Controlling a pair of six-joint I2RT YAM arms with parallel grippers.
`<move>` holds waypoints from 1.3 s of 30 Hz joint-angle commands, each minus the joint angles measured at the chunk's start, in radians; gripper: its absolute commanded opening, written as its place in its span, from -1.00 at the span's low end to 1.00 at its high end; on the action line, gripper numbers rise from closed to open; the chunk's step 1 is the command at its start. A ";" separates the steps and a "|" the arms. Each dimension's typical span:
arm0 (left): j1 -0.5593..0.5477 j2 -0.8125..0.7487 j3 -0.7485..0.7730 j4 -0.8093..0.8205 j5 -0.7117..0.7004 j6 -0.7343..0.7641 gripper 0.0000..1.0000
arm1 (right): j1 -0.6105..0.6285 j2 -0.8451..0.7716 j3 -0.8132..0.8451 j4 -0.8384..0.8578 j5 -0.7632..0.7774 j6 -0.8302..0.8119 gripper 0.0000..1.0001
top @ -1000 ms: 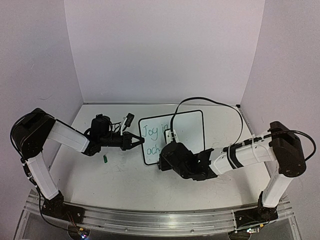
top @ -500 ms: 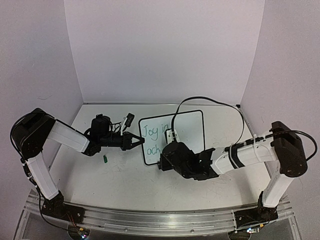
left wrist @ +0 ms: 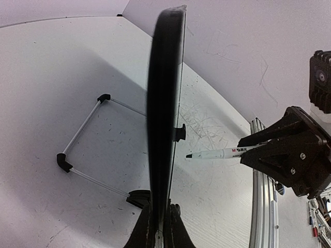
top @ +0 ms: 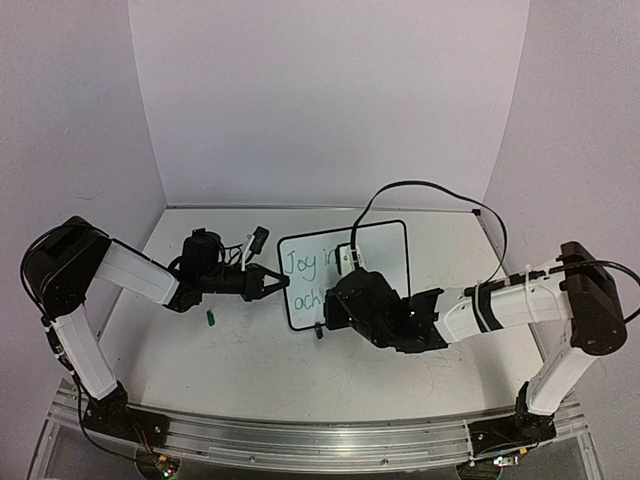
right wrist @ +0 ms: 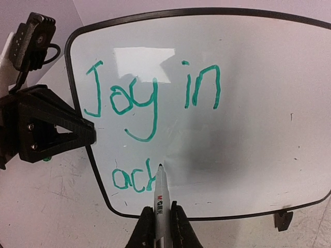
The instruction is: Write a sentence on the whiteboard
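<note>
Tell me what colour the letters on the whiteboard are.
The letters are green, clearest in the right wrist view.

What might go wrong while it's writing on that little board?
The left tool clamps the whiteboard by one edge only, so pressure from the marker could swing or tip it. The marker tip sits right beside the green letters; a slip could spoil them.

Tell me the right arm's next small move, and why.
Probably slide the marker tip slightly right and begin the next letter: the sentence on the whiteboard reads only "Joy in ach", and the tip sits beside the "h".
</note>
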 commanded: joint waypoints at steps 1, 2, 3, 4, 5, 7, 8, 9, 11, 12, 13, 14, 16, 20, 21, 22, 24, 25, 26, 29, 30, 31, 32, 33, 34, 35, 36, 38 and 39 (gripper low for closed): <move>-0.012 -0.019 0.017 0.007 0.010 0.028 -1.00 | -0.011 0.020 0.029 0.022 0.013 -0.012 -1.00; -0.012 -0.018 0.018 0.007 0.011 0.028 -1.00 | -0.012 0.024 0.030 0.022 0.011 -0.012 -1.00; -0.012 -0.017 0.018 0.008 0.011 0.027 -1.00 | -0.013 0.028 0.032 0.021 0.009 -0.012 -1.00; -0.012 -0.016 0.018 0.008 0.012 0.027 -1.00 | -0.014 0.031 0.033 0.021 0.008 -0.012 -1.00; -0.012 -0.015 0.018 0.007 0.011 0.028 -1.00 | -0.014 0.034 0.035 0.021 0.007 -0.013 -1.00; -0.012 -0.015 0.018 0.007 0.011 0.028 -1.00 | -0.017 0.042 0.042 0.023 0.006 -0.020 -1.00; -0.012 -0.015 0.020 0.006 0.011 0.028 -1.00 | -0.017 0.046 0.045 0.023 0.005 -0.022 -1.00; -0.012 -0.015 0.020 0.007 0.011 0.028 -1.00 | -0.017 0.051 0.047 0.023 0.006 -0.025 -1.00; -0.012 -0.014 0.019 0.007 0.011 0.028 -1.00 | -0.019 0.059 0.048 0.023 0.007 -0.026 -1.00; -0.012 -0.014 0.018 0.007 0.011 0.028 -1.00 | -0.020 0.062 0.048 0.023 0.009 -0.025 -1.00; -0.012 -0.015 0.019 0.007 0.011 0.028 -1.00 | -0.020 0.064 0.047 0.024 0.012 -0.024 -1.00; -0.012 -0.015 0.019 0.006 0.011 0.028 -1.00 | -0.020 0.063 0.046 0.023 0.016 -0.024 -1.00; -0.012 -0.014 0.019 0.006 0.011 0.029 -1.00 | -0.020 0.059 0.045 0.020 0.023 -0.025 -1.00; -0.012 -0.015 0.020 0.007 0.011 0.028 -1.00 | -0.016 0.025 0.032 0.006 0.016 -0.017 -1.00; -0.012 -0.015 0.020 0.007 0.011 0.028 -1.00 | -0.014 0.015 0.025 0.003 0.013 -0.012 -1.00; -0.012 -0.015 0.019 0.007 0.011 0.028 -1.00 | -0.012 0.006 0.018 -0.001 0.009 -0.007 -1.00; -0.012 -0.015 0.019 0.007 0.010 0.028 -1.00 | -0.004 -0.006 0.006 -0.007 -0.001 0.005 -1.00; -0.012 -0.016 0.019 0.006 0.010 0.028 -1.00 | 0.000 -0.009 0.001 -0.009 -0.001 0.008 -1.00; -0.012 -0.016 0.019 0.006 0.009 0.029 -1.00 | 0.002 -0.009 -0.003 -0.009 -0.001 0.011 -1.00; -0.013 -0.015 0.019 0.007 0.011 0.028 -1.00 | 0.003 -0.005 -0.006 -0.010 0.003 0.018 -1.00; -0.012 -0.014 0.020 0.007 0.011 0.028 -1.00 | 0.003 -0.003 -0.004 -0.010 0.005 0.017 -1.00; -0.012 -0.014 0.020 0.007 0.011 0.029 -1.00 | 0.003 0.000 -0.003 -0.010 0.006 0.015 -1.00; -0.012 -0.015 0.020 0.007 0.011 0.029 -1.00 | 0.003 0.004 -0.001 -0.010 0.005 0.014 -1.00; -0.012 -0.015 0.021 0.006 0.011 0.028 -1.00 | 0.003 0.007 0.003 -0.011 0.004 0.012 -1.00; -0.012 -0.015 0.020 0.007 0.011 0.029 -1.00 | 0.003 0.013 0.005 -0.011 0.002 0.011 -1.00; -0.012 -0.016 0.019 0.006 0.012 0.029 -1.00 | 0.003 0.017 0.006 -0.010 0.001 0.012 -1.00; -0.013 -0.016 0.020 0.006 0.011 0.029 -1.00 | 0.003 0.020 0.007 -0.010 0.002 0.012 -1.00; -0.012 -0.018 0.021 0.006 0.011 0.028 -1.00 | 0.003 0.027 0.008 -0.010 0.006 0.012 -1.00; -0.012 -0.017 0.020 0.006 0.011 0.028 -1.00 | 0.003 0.031 0.012 -0.009 0.010 0.009 -1.00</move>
